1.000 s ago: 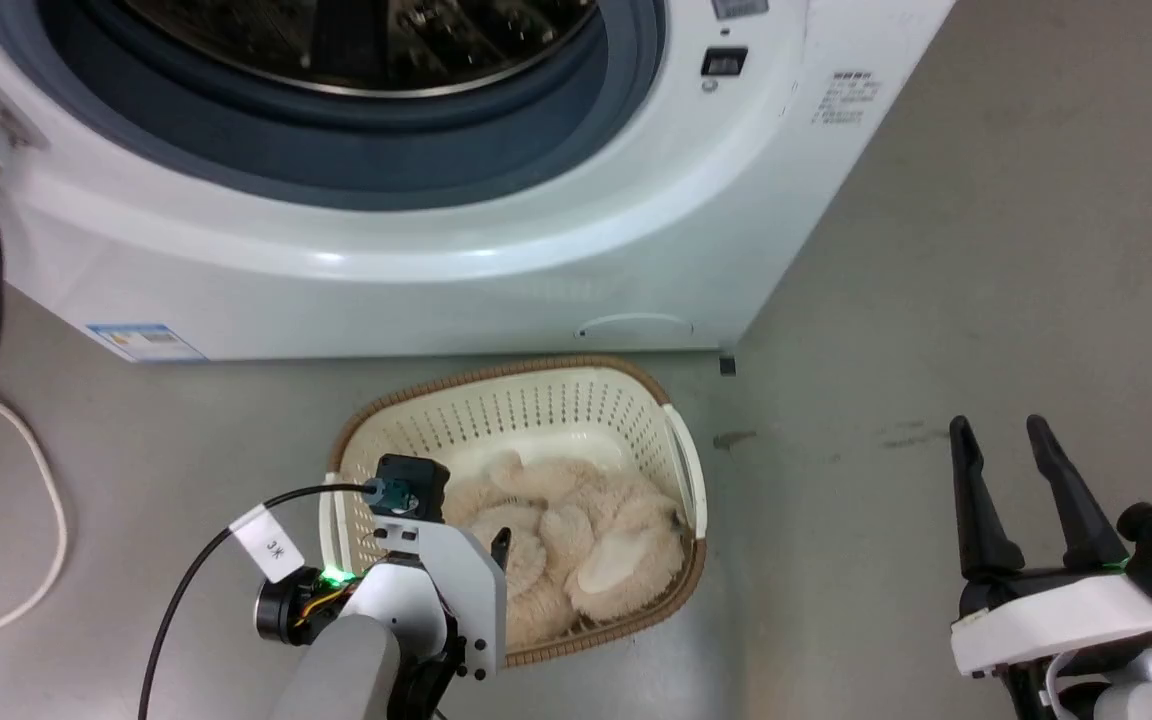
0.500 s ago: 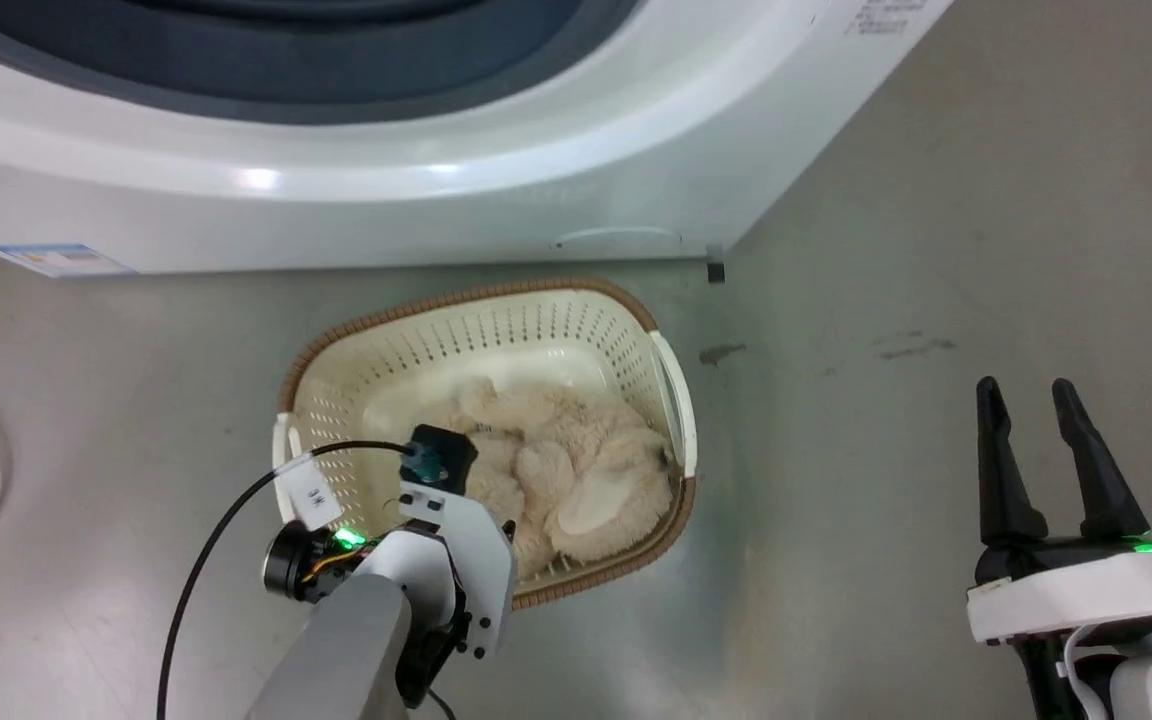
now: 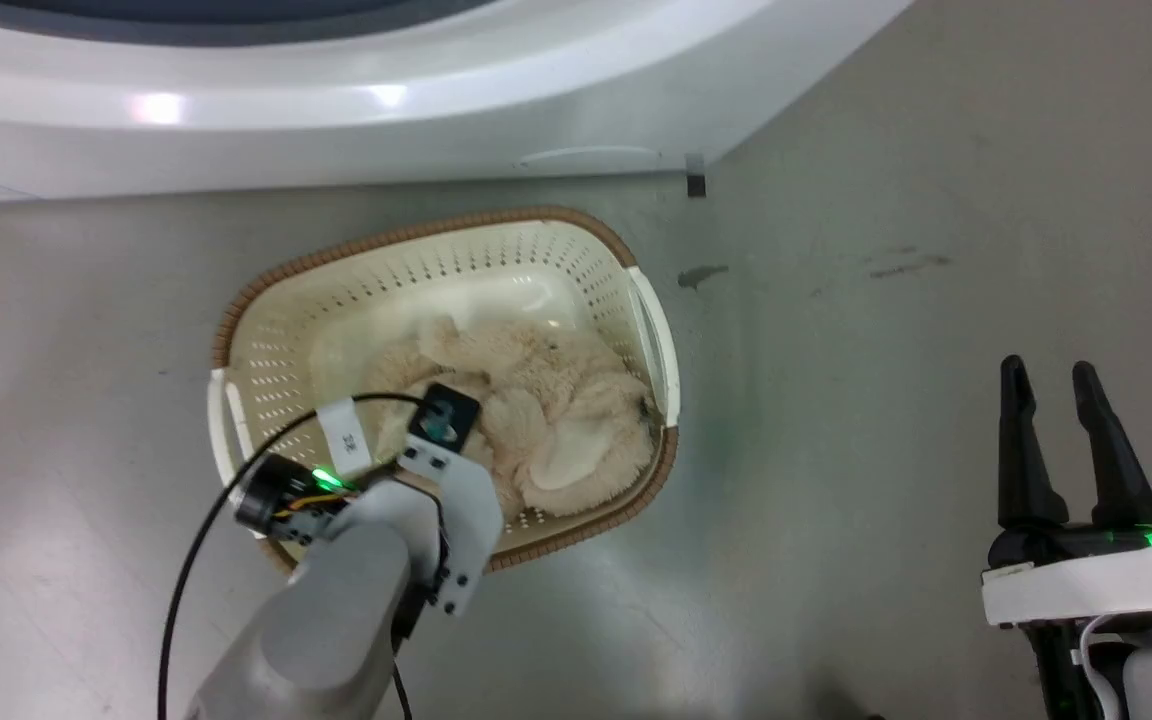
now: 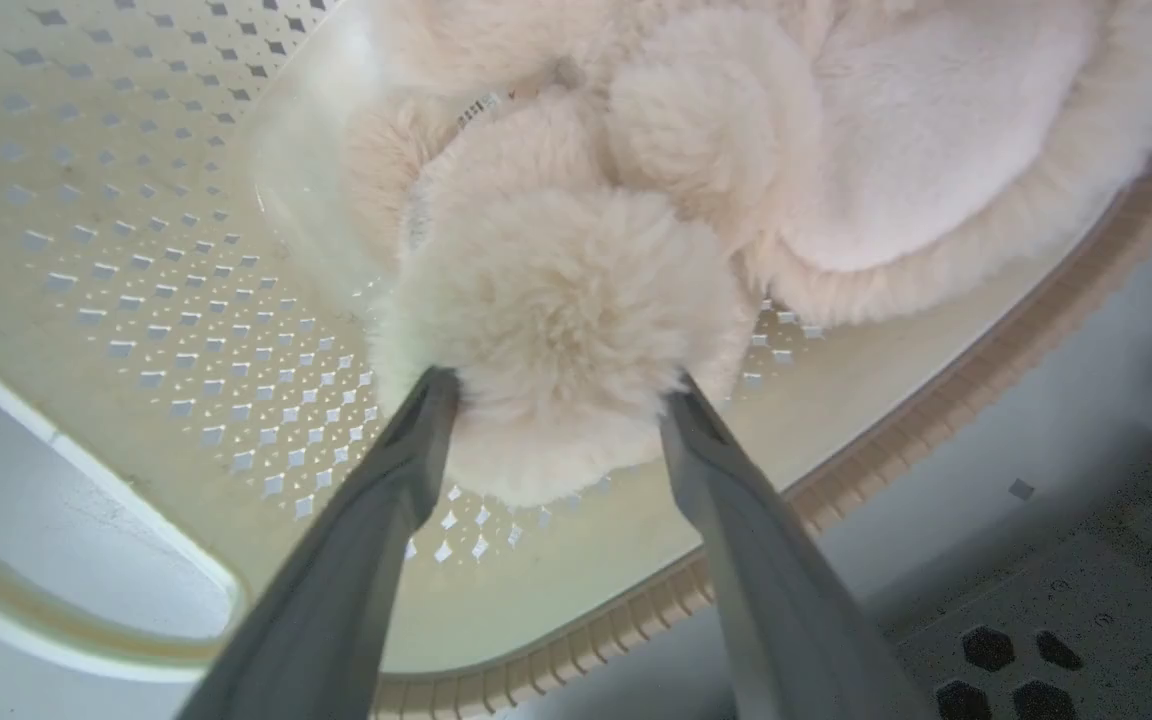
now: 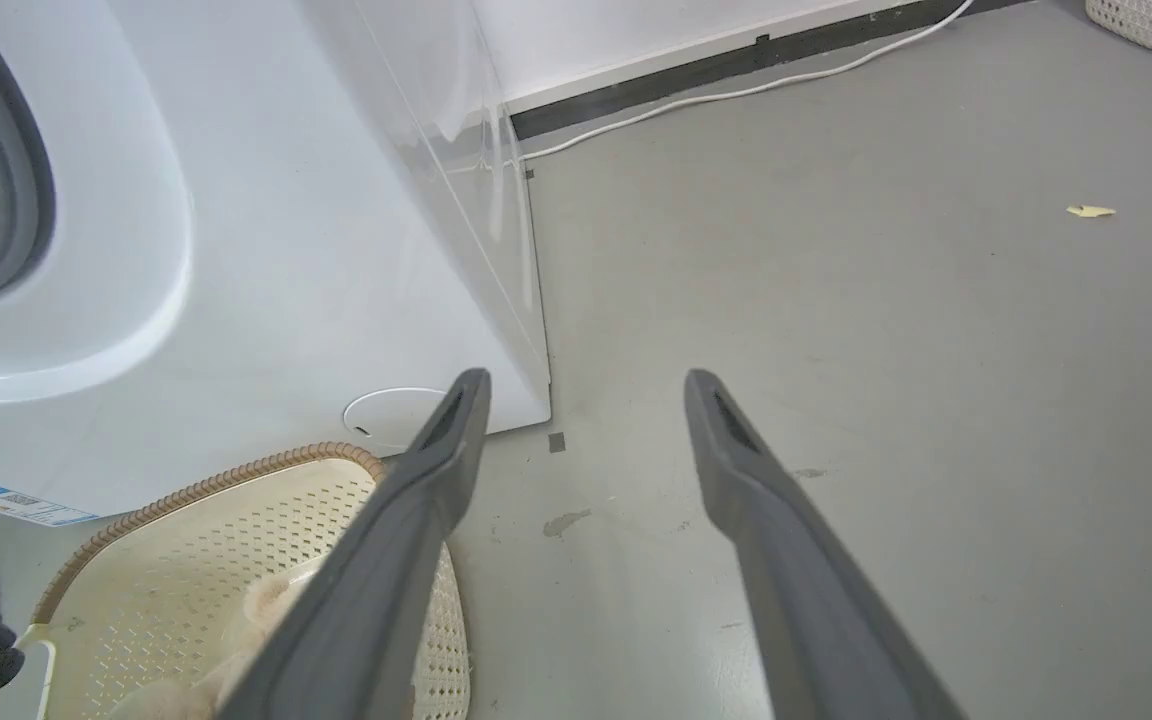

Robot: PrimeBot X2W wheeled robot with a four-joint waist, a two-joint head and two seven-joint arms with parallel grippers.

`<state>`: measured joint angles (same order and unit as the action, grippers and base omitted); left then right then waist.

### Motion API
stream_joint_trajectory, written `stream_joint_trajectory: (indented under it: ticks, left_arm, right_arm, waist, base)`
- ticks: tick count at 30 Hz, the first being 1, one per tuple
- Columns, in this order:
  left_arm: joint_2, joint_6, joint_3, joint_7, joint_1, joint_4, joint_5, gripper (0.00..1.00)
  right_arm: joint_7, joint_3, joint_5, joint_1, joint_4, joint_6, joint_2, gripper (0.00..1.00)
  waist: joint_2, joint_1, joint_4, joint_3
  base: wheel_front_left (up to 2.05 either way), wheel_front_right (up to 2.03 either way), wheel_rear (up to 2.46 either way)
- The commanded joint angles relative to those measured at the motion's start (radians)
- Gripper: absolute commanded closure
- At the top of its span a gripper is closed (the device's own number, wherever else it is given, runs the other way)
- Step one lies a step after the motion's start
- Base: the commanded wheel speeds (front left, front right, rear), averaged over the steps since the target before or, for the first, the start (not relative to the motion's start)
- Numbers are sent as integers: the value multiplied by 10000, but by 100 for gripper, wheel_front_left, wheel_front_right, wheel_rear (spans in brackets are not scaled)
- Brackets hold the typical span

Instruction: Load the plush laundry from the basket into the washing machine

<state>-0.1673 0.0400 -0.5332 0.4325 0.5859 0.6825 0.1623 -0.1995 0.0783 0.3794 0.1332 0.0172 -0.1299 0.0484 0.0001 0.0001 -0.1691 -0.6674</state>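
Grasping of the load is being set up, by the look of the head view. The basket point(image 3: 456, 265) is sitting on the grey floor point(image 3: 886, 300) just in front of the washing machine point(image 3: 416, 110). The plush laundry point(image 3: 546, 400) is lying inside the basket, bunched toward its right-hand wall. The left arm point(image 3: 336, 610) is hanging over the basket's near left part, its wrist hiding the fingers from this camera. The right gripper point(image 3: 1046, 368) is idling well off to the right above bare floor, fingers parted and holding nothing.

In the left wrist view, the left gripper point(image 4: 556, 385) is straddling a rounded lobe of the plush, one fingertip pressing into the pile on each side. The jaws are standing about as wide as the lobe, so I am reading this gripper as spread and not yet clamped.

In the right wrist view, the right gripper's fingers are framing the washer's lower corner and the floor. A corner of the basket is peeking in at the lower left.

The next move, as I am judging it, is calling for the left fingers to close firmly enough to catch the body under the long pile, not just fur. The lift then needs to clear the brown rim before the load goes toward the drum. The plush is looking floppy, so trailing lobes may snag.
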Motion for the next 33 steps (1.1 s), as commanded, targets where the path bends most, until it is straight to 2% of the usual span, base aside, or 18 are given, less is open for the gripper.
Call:
stream_joint_trajectory:
  ticks: [1, 4, 15, 16, 17, 24, 33]
  left_arm:
    - [-112, 270, -169, 125, 372, 295, -60, 0]
    - [-158, 533, -321, 254, 630, 586, -52, 0]
    - [-347, 942, -784, 273, 1575, 1335, 265, 0]
    - [-349, 955, -822, 232, 1654, 1384, 307, 32]
    - [-344, 925, -869, 178, 1724, 1427, 363, 100]
    - [-263, 489, -1176, -336, 2073, 1779, 889, 100]
    - [208, -7, -956, -1111, 1838, 1973, 1609, 100]
  right_arm:
    - [-136, 43, 177, 252, -67, -7, 15, 0]
    - [-199, 53, 330, 294, -96, -7, 15, 0]
    - [-430, 134, 829, 490, -163, -7, 17, 0]
    - [-450, 132, 870, 515, -155, -7, 17, 0]
    - [-471, 130, 913, 543, -144, -8, 17, 0]
    - [-617, 105, 1201, 785, -24, -8, 18, 0]
    - [-622, 42, 1065, 881, 289, -8, 18, 0]
  waist:
    - [-1, -1, -122, -291]
    - [-1, -1, -200, -564]
    - [-1, -1, -373, -1608]
    - [-1, -1, -378, -1688]
    - [-1, -1, -383, -1763]
    - [-1, -1, -376, -2103]
    - [-1, -1, -20, -1289]
  base:
    - [0, 0, 0]
    - [0, 0, 0]
    - [0, 0, 0]
    - [0, 0, 0]
    - [0, 0, 0]
    - [0, 0, 0]
    - [0, 0, 0]
